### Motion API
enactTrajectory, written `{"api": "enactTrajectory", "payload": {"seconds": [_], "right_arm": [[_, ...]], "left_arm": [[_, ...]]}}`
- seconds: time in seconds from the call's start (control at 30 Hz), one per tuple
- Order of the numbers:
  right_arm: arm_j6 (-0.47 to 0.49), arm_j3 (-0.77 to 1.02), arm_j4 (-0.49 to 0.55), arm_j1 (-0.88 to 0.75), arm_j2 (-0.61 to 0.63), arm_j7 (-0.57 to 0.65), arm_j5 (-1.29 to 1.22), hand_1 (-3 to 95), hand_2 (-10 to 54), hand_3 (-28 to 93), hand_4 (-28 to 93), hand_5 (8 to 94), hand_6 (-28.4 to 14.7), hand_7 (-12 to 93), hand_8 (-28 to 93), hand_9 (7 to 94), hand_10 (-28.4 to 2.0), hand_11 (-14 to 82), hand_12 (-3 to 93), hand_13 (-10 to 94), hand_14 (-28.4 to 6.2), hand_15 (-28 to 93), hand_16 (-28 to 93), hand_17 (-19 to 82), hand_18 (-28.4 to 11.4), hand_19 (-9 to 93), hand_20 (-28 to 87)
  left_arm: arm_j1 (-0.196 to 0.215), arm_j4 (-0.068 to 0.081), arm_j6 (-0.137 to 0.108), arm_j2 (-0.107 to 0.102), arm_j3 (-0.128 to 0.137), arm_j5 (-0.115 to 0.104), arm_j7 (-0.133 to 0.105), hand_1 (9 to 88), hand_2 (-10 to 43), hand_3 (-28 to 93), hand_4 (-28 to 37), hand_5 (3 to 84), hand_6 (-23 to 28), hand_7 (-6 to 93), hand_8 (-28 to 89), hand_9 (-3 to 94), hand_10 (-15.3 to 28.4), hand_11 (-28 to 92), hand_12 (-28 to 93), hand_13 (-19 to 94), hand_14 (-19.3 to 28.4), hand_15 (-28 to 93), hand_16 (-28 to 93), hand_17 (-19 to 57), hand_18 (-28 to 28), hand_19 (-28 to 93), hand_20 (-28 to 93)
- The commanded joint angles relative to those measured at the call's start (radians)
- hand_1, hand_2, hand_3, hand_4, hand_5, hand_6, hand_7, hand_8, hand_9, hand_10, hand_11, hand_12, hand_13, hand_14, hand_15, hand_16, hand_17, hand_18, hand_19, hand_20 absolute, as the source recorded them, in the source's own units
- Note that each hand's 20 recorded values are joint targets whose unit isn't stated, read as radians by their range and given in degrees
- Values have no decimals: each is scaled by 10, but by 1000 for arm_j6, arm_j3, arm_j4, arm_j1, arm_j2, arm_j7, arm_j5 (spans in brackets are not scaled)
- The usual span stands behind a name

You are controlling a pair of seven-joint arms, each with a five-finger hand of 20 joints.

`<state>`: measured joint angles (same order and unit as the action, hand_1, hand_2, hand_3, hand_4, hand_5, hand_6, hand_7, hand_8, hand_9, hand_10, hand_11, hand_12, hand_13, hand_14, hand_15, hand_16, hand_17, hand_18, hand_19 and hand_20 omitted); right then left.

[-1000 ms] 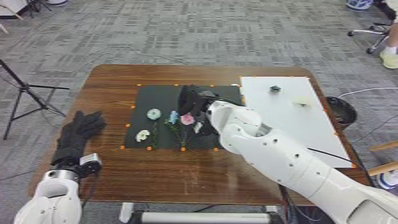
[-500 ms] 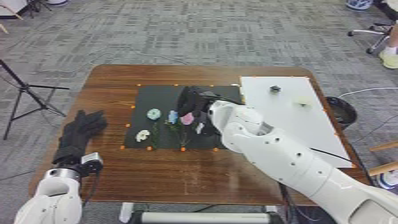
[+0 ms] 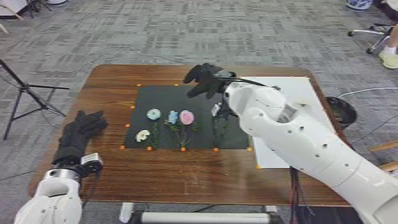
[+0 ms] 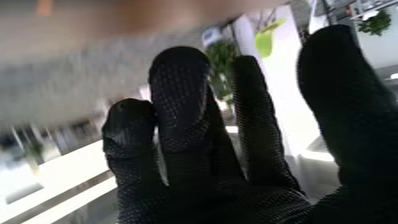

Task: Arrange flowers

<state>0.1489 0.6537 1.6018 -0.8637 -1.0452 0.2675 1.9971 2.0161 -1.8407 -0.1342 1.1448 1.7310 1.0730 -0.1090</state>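
Flowers: laid out on the dark mat on the table, stems towards 6 o'clock. Near the mat's far edge, between 12 and 1 o'clock: right hand, fingers spread and thumb held apart, on an arm slanting in from 5 o'clock. Off the mat's 9 o'clock side: left hand, fingers loosely extended towards 12 o'clock.

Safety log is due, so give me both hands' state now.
Left hand: open, fingers extended, holding nothing.
Right hand: open, fingers apart, holding nothing.
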Motion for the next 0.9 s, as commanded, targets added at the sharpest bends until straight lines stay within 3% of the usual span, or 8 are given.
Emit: {"api": "enactTrajectory", "payload": {"seconds": [0.03, 0.17, 0.3, 0.53, 0.77, 0.87, 0.9], "right_arm": [[24, 177, -10, -35, 245, 25, 151, 336, -95, 646, -124, 416, -16, 96, -69, 426, -178, 46, 171, 680, -114, 610, 303, 364, -228, 806, 565], [88, 266, -32, -97, 305, 86, 179, 264, -95, 652, -146, 306, -38, 47, -48, 314, -193, 11, 141, 664, -125, 608, 293, 356, -236, 793, 566], [167, 355, -53, -173, 331, 96, 239, 239, -95, 629, -159, 271, -47, 27, -39, 279, -206, -2, 128, 660, -131, 607, 287, 356, -242, 791, 564], [233, 475, -54, -301, 347, 104, 272, 234, -95, 619, -172, 288, -41, 29, -32, 295, -206, 8, 126, 661, -132, 609, 282, 352, -248, 788, 564], [185, 463, -39, -362, 352, 107, 247, 253, -95, 623, -183, 339, -27, 49, -42, 364, -210, 30, 120, 684, -126, 617, 281, 365, -248, 800, 565], [138, 442, -39, -379, 355, 98, 251, 273, -95, 634, -185, 371, -19, 70, -51, 416, -193, 47, 127, 696, -120, 632, 284, 379, -246, 820, 567], [109, 434, -38, -385, 359, 105, 245, 278, -95, 637, -187, 379, -17, 76, -54, 432, -188, 51, 130, 705, -117, 634, 284, 385, -246, 826, 566]], "left_arm": [[36, -6, -10, 8, 10, -4, 13, 192, 141, 570, -283, 494, 47, 116, -60, 471, 153, 205, 122, 378, 197, 235, 22, 44, 156, 235, 219], [36, -8, -12, 8, 10, -3, 14, 192, 141, 570, -283, 494, 47, 115, -59, 472, 153, 205, 123, 380, 199, 241, 21, 44, 159, 253, 230], [43, -12, -14, 9, 15, -4, 13, 192, 141, 571, -283, 494, 47, 115, -59, 472, 153, 206, 124, 379, 199, 242, 20, 43, 158, 241, 222], [39, -12, -9, 10, 12, -2, 12, 192, 141, 570, -283, 494, 47, 116, -59, 473, 154, 206, 123, 379, 199, 243, 19, 40, 155, 227, 216], [36, -11, -6, 11, 10, -1, 10, 193, 141, 569, -283, 494, 48, 115, -58, 473, 153, 206, 124, 379, 200, 244, 19, 39, 156, 226, 216], [38, -12, -26, 5, 3, -4, -21, 193, 140, 570, -283, 494, 47, 115, -59, 473, 153, 206, 124, 379, 200, 244, 19, 42, 155, 218, 211], [35, -13, -49, 0, -6, -7, -46, 193, 141, 570, -283, 497, 48, 115, -59, 475, 154, 207, 124, 379, 200, 244, 18, 44, 155, 210, 206]]}}
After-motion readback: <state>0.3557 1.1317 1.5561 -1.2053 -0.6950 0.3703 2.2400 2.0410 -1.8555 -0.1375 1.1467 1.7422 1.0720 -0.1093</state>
